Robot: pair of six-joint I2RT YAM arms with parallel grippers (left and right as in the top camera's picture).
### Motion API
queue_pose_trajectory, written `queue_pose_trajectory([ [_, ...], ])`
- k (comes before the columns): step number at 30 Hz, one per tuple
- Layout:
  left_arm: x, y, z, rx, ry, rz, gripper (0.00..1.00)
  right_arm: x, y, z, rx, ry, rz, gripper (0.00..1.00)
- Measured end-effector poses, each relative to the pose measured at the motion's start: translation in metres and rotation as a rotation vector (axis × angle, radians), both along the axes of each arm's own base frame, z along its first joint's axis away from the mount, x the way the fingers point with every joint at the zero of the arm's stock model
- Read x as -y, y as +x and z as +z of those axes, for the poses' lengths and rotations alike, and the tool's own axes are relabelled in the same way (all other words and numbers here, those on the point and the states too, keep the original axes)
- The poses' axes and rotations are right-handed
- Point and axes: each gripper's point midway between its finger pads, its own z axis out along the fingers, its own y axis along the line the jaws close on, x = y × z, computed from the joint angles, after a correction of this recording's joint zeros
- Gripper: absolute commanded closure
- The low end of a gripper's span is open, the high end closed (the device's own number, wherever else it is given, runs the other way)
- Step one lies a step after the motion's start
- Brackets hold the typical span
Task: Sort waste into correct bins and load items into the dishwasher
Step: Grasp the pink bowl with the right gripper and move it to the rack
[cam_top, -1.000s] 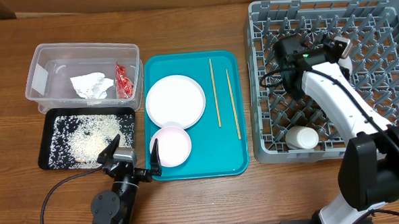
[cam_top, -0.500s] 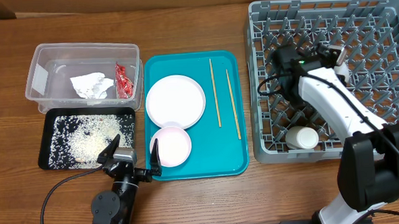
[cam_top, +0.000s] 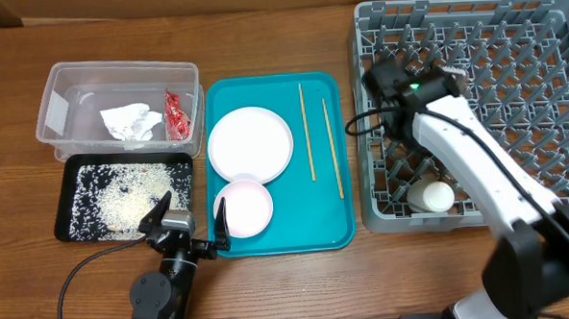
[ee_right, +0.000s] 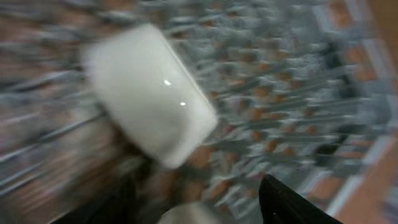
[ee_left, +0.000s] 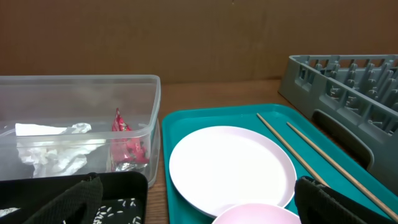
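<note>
Hovering over the dish rack (cam_top: 540, 62), right gripper (cam_top: 379, 78) is blurring, fingers apart but how far impossible to tell; left gripper (cam_top: 193, 202) is resting wide open, holding nothing.

Tabletop (cam_top: 21, 286), left to right:
Tub (cam_top: 118, 90) behind rice tray (cam_top: 181, 174); serving tray (cam_top: 297, 217) carries plate (cam_top: 250, 144), bowl (cam_top: 244, 206), chopsticks (cam_top: 306, 130); dish rack (cam_top: 539, 43) holds cup (cam_top: 431, 196).

Teal serving tray (cam_top: 306, 221), flat on a brown wood-grain table (cam_top: 396, 280), near its middle.
</note>
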Motion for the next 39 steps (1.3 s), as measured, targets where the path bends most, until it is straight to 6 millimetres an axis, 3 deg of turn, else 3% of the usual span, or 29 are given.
queue_pose_trajectory([
  [3, 0.0, 0.0, 0.0, 0.0, 0.0, 0.0, 0.0, -0.056, 0.007, 0.018, 0.041, 0.241, 0.179, 0.39],
  [9, 0.0, 0.0, 0.0, 0.0, 0.0, 0.0, 0.0, -0.182, -0.02, 0.025, -0.038, 0.676, 0.574, 0.41],
  [12, 0.0, 0.0, 0.0, 0.0, 0.0, 0.0, 0.0, -0.236, -0.044, 0.007, -0.109, 0.777, 0.721, 0.44],
  [17, 0.0, 0.0, 0.0, 0.0, 0.0, 0.0, 0.0, -0.28, -0.077, -0.041, -0.235, 0.799, 0.807, 0.46],
  [22, 0.0, 0.0, 0.0, 0.0, 0.0, 0.0, 0.0, -0.301, -0.096, -0.095, -0.344, 0.765, 0.804, 0.6],
  [26, 0.0, 0.0, 0.0, 0.0, 0.0, 0.0, 0.0, -0.301, -0.105, -0.126, -0.413, 0.729, 0.756, 0.9],
  [29, 0.0, 0.0, 0.0, 0.0, 0.0, 0.0, 0.0, -0.296, -0.11, -0.142, -0.45, 0.703, 0.698, 0.96],
  [34, 0.0, 0.0, 0.0, 0.0, 0.0, 0.0, 0.0, -0.28, -0.11, -0.142, -0.462, 0.652, 0.646, 0.96],
  [37, 0.0, 0.0, 0.0, 0.0, 0.0, 0.0, 0.0, -0.246, -0.101, -0.129, -0.436, 0.541, 0.587, 0.96],
  [39, 0.0, 0.0, 0.0, 0.0, 0.0, 0.0, 0.0, -0.214, -0.077, -0.098, -0.316, 0.441, 0.544, 0.96],
])
